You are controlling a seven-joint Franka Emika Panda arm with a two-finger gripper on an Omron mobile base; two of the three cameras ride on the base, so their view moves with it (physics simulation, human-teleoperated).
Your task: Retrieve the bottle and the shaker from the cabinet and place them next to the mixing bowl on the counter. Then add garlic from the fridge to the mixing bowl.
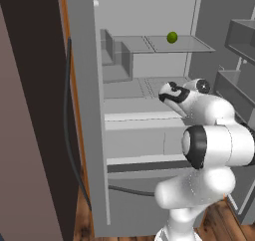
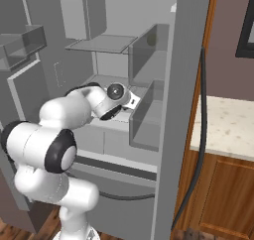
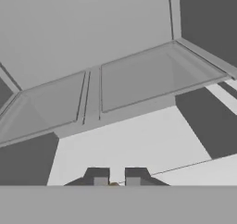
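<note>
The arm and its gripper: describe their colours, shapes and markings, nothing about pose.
The arm is made of glossy white rounded segments, bulbous at the joints, with wide black bands between them. A round dark-centred cap sits on the wrist. The gripper has two small dark square finger tips with paler grey faces.

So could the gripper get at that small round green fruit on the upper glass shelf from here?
Probably not: the green fruit sits on the glass shelf above the gripper, with glass in between.
</note>
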